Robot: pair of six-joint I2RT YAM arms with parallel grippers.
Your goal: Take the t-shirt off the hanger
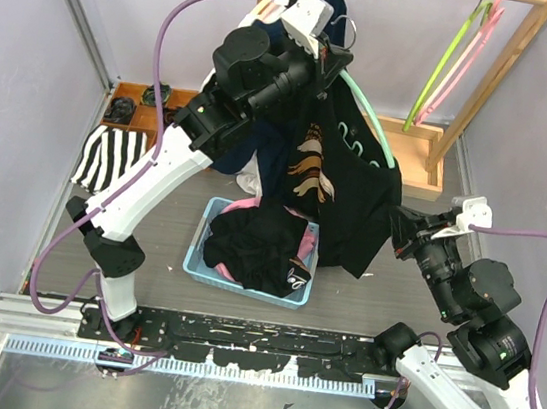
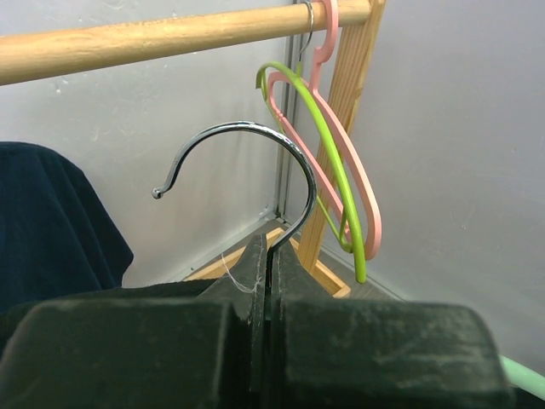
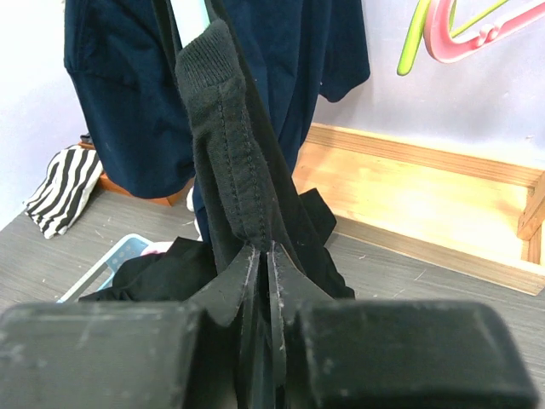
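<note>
- While the t-shirt (image 1: 351, 190) hangs off the hanger (image 1: 373, 122), raised beside the basket (image 1: 199, 245), I judge the removal barely begun.
- The left gripper (image 2: 267, 268) is pressed tight on the hanger's hook (image 2: 255, 136), and the right gripper (image 3: 262, 260) pinches a black hem (or a sleeve edge, I can't tell which).
- What's left is to draw the cloth off the hanger's arms.
- I have open surface on the near right, but the wooden rack (image 1: 491, 87) crowds the far right.

Covered and cropped
The t-shirt (image 1: 351, 190) covers most of the hanger (image 1: 371, 117); the wooden rack (image 1: 500, 73) runs off the top edge, and the right arm (image 1: 489, 293) off the lower right corner.
</note>
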